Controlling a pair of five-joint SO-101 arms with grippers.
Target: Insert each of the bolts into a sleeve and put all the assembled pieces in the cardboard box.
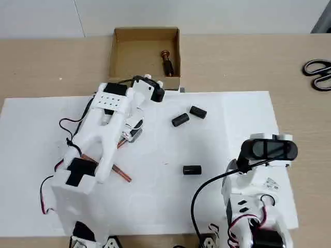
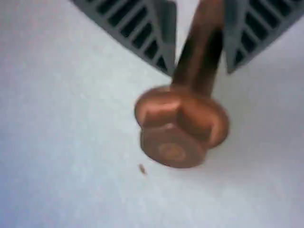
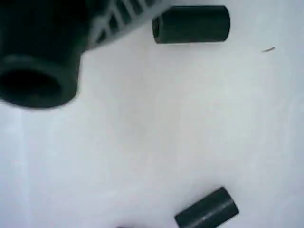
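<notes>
Wooden worktop (image 1: 46, 62), white sheet (image 1: 232, 129) spread over most of it.

Left side: left arm (image 1: 103, 134) stretched over the sheet toward the far edge. Left tool (image 2: 197, 71) clenched on the shank of a copper bolt (image 2: 178, 128). Hex head hangs free just above the sheet. High view: that tool (image 1: 130, 132) sits under the arm's wrist, with a bit of copper showing beside it.

A second bolt (image 1: 121, 174) lies loose on the sheet, slanted, one end hidden under the left arm.

Far edge, a little left of centre: cardboard box (image 1: 116, 51), open. One bolt-in-sleeve piece (image 1: 166, 62) lies inside near its right wall.

Centre: two black sleeves (image 1: 180, 120) (image 1: 198, 112) just beside each other on the sheet, apart from the box. A third sleeve (image 1: 192, 169) lies nearer the arms, well apart from the pair.

Right side: right arm (image 1: 258, 186) folded back near its base. Right tool (image 3: 90, 33) has a dark hollow cylinder (image 3: 38, 80) close against it; clenched or released, cannot tell. Below it lie two sleeves on the sheet.

Far right: scissors (image 1: 318, 74) on bare wood.
</notes>
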